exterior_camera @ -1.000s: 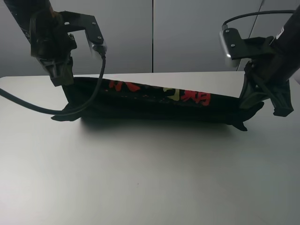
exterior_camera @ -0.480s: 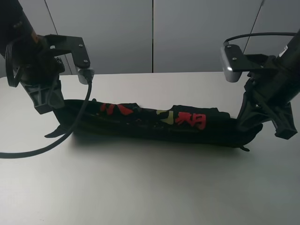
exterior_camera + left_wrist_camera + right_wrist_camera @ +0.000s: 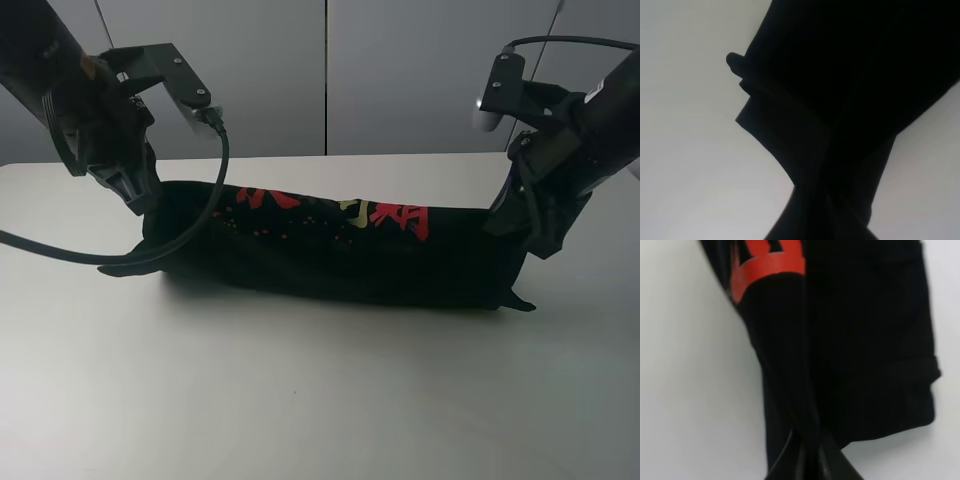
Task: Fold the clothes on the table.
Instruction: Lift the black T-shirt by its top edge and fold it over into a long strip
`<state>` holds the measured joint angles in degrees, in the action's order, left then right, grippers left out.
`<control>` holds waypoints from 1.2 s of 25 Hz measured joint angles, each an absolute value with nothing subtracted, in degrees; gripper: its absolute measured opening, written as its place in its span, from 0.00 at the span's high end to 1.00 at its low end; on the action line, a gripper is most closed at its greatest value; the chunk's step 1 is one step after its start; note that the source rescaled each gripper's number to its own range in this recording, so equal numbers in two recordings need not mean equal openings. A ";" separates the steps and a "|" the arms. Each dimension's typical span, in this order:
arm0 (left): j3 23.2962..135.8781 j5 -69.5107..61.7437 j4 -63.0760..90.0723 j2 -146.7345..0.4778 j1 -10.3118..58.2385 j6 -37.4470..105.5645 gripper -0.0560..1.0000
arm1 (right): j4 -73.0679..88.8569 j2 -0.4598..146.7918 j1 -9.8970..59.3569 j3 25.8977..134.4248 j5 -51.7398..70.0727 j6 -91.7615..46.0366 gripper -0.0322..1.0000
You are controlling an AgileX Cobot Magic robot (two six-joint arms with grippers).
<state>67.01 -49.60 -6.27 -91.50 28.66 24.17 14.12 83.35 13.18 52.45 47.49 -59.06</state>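
Holding the black T-shirt [image 3: 330, 255] by both ends, one arm at each side of the bench [image 3: 320, 400].

Left end effector [image 3: 140, 195] is clenched on the shirt's upper edge at the left end. In the left wrist view the cloth [image 3: 840, 75] narrows down into the grip. It is all dark silhouette there, so no finger detail can be made out.

Right end effector [image 3: 518, 218] is clenched on the upper edge at the right end. The right wrist view shows black folds [image 3: 865, 340] bunching into the pinch, with a bit of red print beside them.

The shirt is a long band stretched left to right between the two grips. Its upper edge is lifted and pulled fairly straight. Its lower edge is down at the bench surface with a shadow right under it. The shirt sits toward the far side of the bench, roughly centred between the arms.

The print [image 3: 335, 212] faces the high camera just under the upper edge: red and yellow characters, with small red dots below them on the left part.

A sleeve [image 3: 125, 268] pokes out flat on the bench below the left end effector. A small cloth tip [image 3: 520, 302] sticks out at the lower right corner.

A black cable [image 3: 222, 160] drops from the left wrist camera, crosses in front of the shirt's left end, then loops off the left of the view.

Grey wall panels [image 3: 400, 80] are behind the bench.
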 joint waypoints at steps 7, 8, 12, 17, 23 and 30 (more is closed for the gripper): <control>67.01 -45.56 -8.20 -97.79 28.66 18.34 0.95 | 13.03 85.94 13.18 49.95 38.61 -53.67 0.97; 67.01 -44.59 -8.80 -98.70 28.66 16.66 0.95 | 12.41 86.55 13.18 49.83 37.50 -52.32 0.97; 67.01 -41.70 -11.14 -101.36 28.61 11.84 0.95 | 9.99 89.44 13.18 49.49 32.24 -47.06 0.97; 67.01 -38.10 -12.26 -102.97 28.61 9.88 0.95 | 9.63 92.60 13.18 49.49 28.02 -45.61 0.97; 67.01 -34.30 -15.96 -105.19 28.61 5.12 0.95 | 9.63 95.98 13.18 49.49 23.04 -44.50 0.97; 67.01 -31.48 -19.86 -108.51 28.40 -0.95 0.95 | 9.63 97.81 13.18 49.49 19.27 -43.50 0.97</control>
<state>67.01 -31.48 -19.86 -108.51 28.40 -0.95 9.63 97.81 13.18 49.49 19.27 -43.50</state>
